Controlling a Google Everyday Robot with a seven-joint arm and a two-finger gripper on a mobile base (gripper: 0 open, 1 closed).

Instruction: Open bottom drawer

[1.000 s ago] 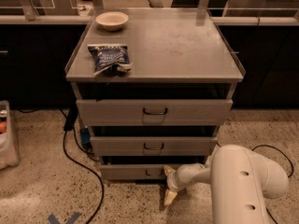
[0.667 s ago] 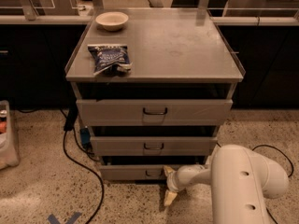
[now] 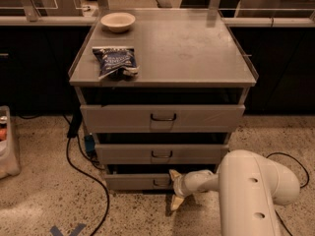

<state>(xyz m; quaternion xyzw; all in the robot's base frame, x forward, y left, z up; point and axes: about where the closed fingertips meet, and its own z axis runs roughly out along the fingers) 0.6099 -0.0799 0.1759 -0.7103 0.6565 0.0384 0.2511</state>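
Note:
The bottom drawer (image 3: 138,182) is the slimmest grey front, lowest in the cabinet, with a small dark loop handle (image 3: 160,183). It stands out only slightly from the cabinet. My gripper (image 3: 173,188) is low by the floor, just right of that handle, on the end of the white arm (image 3: 251,191). Its two cream fingers (image 3: 176,202) stand apart, one pointing up towards the drawer front and one down towards the floor. They hold nothing.
The mid-width drawer (image 3: 162,154) and the widest top drawer (image 3: 162,117) are above. A white bowl (image 3: 117,21) and a blue snack bag (image 3: 115,62) lie on the cabinet top. A black cable (image 3: 81,166) runs over the floor at left, by a bin (image 3: 7,146).

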